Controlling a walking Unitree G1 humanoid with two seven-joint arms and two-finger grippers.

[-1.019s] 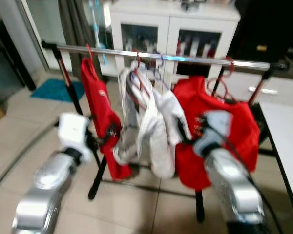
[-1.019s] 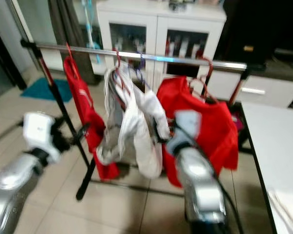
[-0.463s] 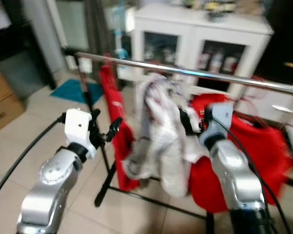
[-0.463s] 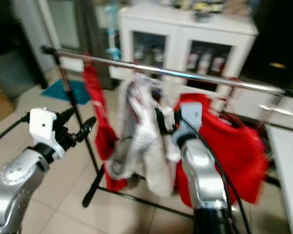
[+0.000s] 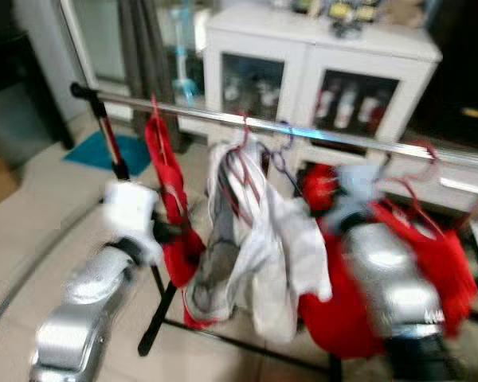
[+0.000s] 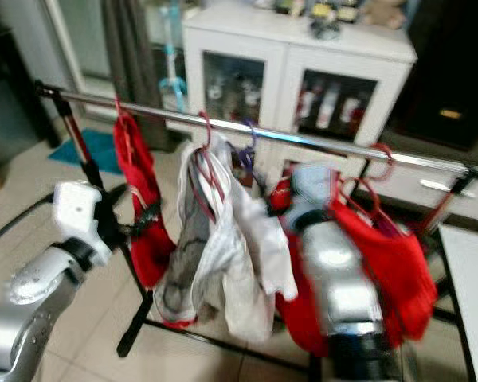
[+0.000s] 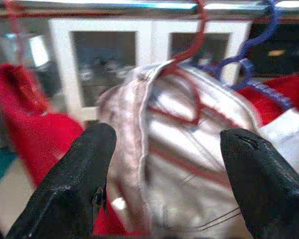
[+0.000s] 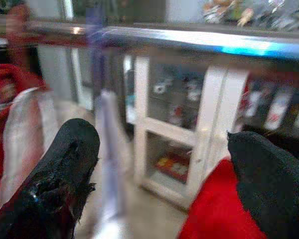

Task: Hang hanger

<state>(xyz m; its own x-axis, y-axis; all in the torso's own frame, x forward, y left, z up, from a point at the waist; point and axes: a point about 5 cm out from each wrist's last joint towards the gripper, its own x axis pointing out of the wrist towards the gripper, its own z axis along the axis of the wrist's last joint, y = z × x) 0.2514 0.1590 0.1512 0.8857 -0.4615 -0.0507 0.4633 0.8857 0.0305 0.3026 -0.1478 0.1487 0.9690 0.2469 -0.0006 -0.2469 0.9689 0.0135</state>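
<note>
Beige tiled floor (image 6: 56,199), white glass-door cabinet (image 6: 303,79) behind a shiny chrome rail (image 6: 303,142). Hung there on a thin red hanger (image 7: 189,45): glossy white garment (image 6: 223,239), flanked by red shirts (image 6: 139,199). Left gripper (image 7: 164,164) and right gripper (image 8: 159,164) both spread wide, empty, close before the rail.

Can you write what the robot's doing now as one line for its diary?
task: hang hanger | left gripper: open, facing white garment | right gripper: open, near rail

Garment rail (image 6: 327,145) with hung clothing.
Red garment (image 6: 139,215), white garment (image 6: 223,255) and red shirt (image 6: 382,270) hang from it on hangers.
</note>
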